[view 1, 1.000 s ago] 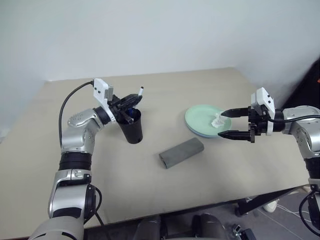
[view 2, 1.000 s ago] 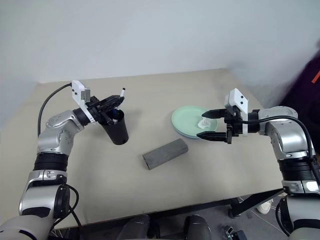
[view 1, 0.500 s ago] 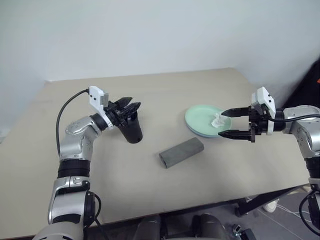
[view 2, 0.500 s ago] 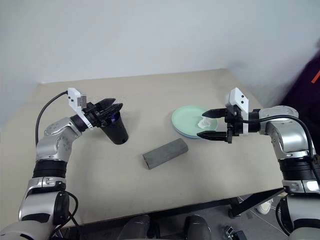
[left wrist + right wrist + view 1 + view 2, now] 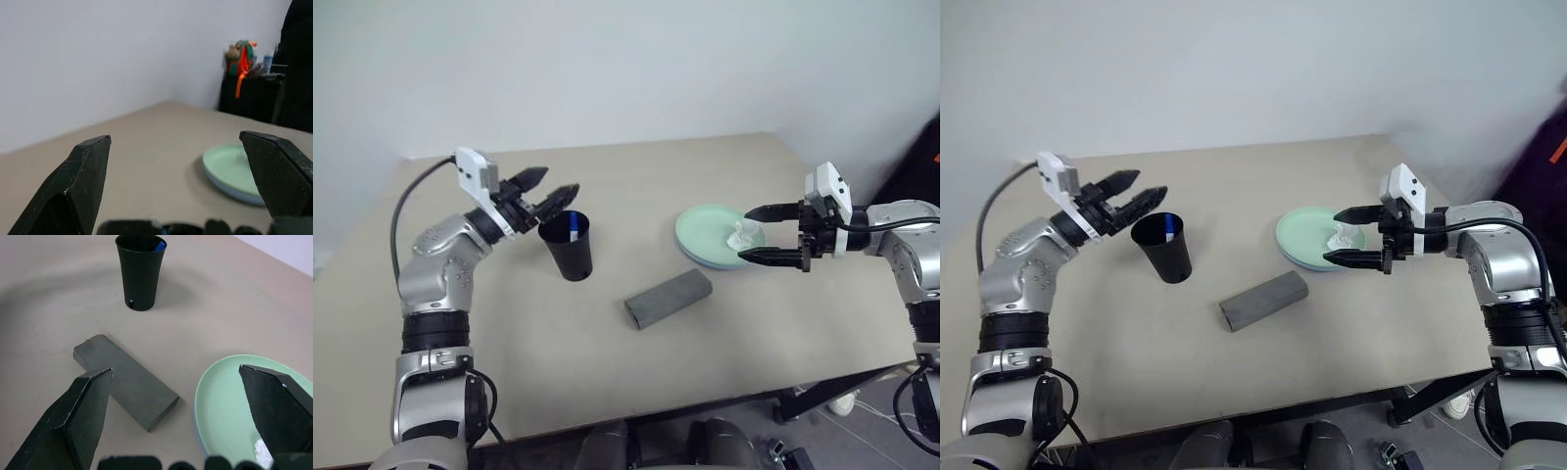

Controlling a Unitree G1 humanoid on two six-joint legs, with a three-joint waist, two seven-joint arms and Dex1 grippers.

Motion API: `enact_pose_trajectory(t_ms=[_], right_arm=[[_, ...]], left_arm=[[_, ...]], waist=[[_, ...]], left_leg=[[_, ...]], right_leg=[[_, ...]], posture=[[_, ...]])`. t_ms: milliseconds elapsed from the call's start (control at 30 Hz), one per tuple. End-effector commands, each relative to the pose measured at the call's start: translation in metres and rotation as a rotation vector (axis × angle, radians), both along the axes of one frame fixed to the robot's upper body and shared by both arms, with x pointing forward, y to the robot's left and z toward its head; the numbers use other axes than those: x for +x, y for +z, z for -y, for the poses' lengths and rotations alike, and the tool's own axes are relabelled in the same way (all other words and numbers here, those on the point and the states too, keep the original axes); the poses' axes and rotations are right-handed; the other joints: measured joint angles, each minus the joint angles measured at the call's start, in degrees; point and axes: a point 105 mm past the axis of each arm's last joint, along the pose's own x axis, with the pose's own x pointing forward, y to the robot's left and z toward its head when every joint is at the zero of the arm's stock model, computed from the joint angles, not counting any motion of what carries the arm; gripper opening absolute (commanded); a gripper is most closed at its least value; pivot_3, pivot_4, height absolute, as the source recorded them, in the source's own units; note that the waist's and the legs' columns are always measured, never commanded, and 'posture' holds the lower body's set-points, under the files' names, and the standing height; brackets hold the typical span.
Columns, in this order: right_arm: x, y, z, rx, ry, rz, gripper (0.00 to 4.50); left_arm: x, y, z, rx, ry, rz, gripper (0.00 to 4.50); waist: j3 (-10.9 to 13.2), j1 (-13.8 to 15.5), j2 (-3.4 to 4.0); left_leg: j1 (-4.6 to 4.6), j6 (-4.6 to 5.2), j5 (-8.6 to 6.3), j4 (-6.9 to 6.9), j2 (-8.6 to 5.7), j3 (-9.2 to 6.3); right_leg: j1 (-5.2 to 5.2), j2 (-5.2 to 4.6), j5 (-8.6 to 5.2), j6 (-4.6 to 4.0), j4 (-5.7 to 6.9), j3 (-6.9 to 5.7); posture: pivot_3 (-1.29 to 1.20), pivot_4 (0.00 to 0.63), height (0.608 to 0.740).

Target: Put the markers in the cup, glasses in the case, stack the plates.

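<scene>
We could read no lettering on any object. The left pincer [image 5: 548,183] stood wide open and empty, raised just beside the rim of the matte black tapered plastic cup [image 5: 570,249], pointing toward it. A white marker with blue showed inside the cup. The right pincer [image 5: 761,234] was spread open, level, over the stacked mint green and light blue round plates [image 5: 701,236], flanking a crumpled white tissue [image 5: 739,236]. The grey oblong felt case [image 5: 668,299] lay shut on the beige counter [image 5: 607,372] between cup and plates.
</scene>
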Motion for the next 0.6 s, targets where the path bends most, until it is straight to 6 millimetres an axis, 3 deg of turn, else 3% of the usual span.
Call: enact_pose_trajectory(t_ms=[33, 200, 300, 600], right_arm=[[0.001, 0.016, -0.002, 0.021, 0.003, 0.066, 4.5], [0.001, 0.013, -0.002, 0.054, -0.04, 0.056, 4.5], [0.0, 0.011, 0.0, 0.094, -0.079, 0.051, 4.5], [-0.002, 0.017, -0.01, 0.171, -0.112, 0.054, 4.5]], left_arm=[[-0.019, 0.034, -0.004, 0.025, -0.047, 0.083, 4.47], [-0.052, 0.015, -0.044, 0.12, -0.047, -0.049, 4.47], [-0.071, -0.007, -0.068, 0.188, 0.018, -0.125, 4.47], [-0.095, -0.053, -0.066, 0.092, 0.065, -0.242, 4.47]], waist=[[0.0, -0.1, 0.0], [0.0, -1.0, 0.03], [0.0, -1.3, 0.0], [0.0, -1.3, -0.01]], left_leg=[[0.0, 0.0, 0.0, 0.0, 0.0, 0.0], [0.02, -0.31, 0.15, -0.19, 0.03, 0.16], [-0.02, -0.43, 0.21, -0.31, 0.06, 0.14], [-0.07, -0.16, 0.05, -0.37, 0.07, 0.24]], right_leg=[[0.0, 0.0, 0.0, 0.0, 0.0, 0.0], [-0.17, 0.0, 0.0, 0.0, 0.01, 0.04], [-0.29, 0.02, -0.01, -0.02, 0.02, 0.03], [-0.48, -0.17, 0.02, -0.05, -0.07, 0.04]], posture=[[0.0, 0.0, 0.727], [0.0, 0.0, 0.727], [0.0, 0.0, 0.727], [0.0, 0.0, 0.727]])
